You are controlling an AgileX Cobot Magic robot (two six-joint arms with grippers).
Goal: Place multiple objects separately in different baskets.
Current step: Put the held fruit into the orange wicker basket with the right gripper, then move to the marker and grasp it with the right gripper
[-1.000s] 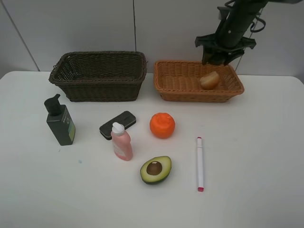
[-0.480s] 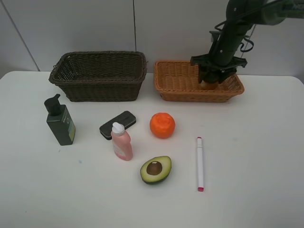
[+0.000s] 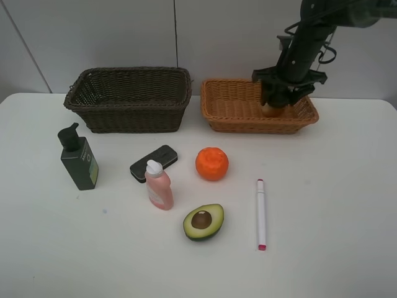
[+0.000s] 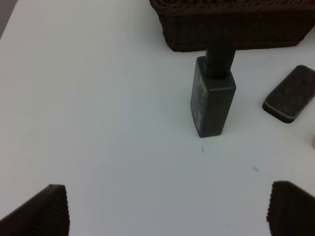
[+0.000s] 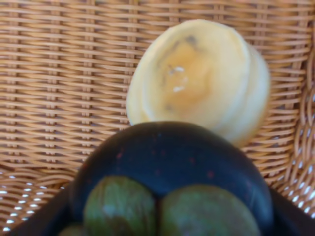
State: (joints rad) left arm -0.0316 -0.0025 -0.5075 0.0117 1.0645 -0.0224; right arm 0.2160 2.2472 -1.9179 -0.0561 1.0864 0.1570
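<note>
The dark mangosteen (image 5: 170, 162) sits in the light orange-tan basket (image 3: 231, 104), green calyx towards the right wrist camera, with the tan round fruit (image 5: 199, 78) just behind it on the woven floor; the two look to be touching, though the close view is too soft to be sure. The right gripper (image 3: 277, 102) reaches down into this basket at the upper right of the overhead frame. Its dark fingers flank the mangosteen on either side, but I cannot tell whether they are pinching it or standing clear of it.

To the left of that basket, near but apart, stands the deeper dark brown basket (image 3: 127, 118). Below the baskets, on the white table (image 3: 335, 186), the orange (image 3: 212, 163) lies near the middle, the halved avocado (image 3: 203, 221) lower down with its cut face and pit up, and the white pink-tipped marker (image 3: 261, 214) to their right. The pink white-capped bottle (image 3: 159, 186) stands upright just beside the black flat device (image 3: 154, 163). The dark green pump bottle (image 3: 78, 159) stands upright at the left.

The left gripper (image 4: 167, 211) hangs over bare table near the pump bottle, its claw spread wide and holding nothing.
</note>
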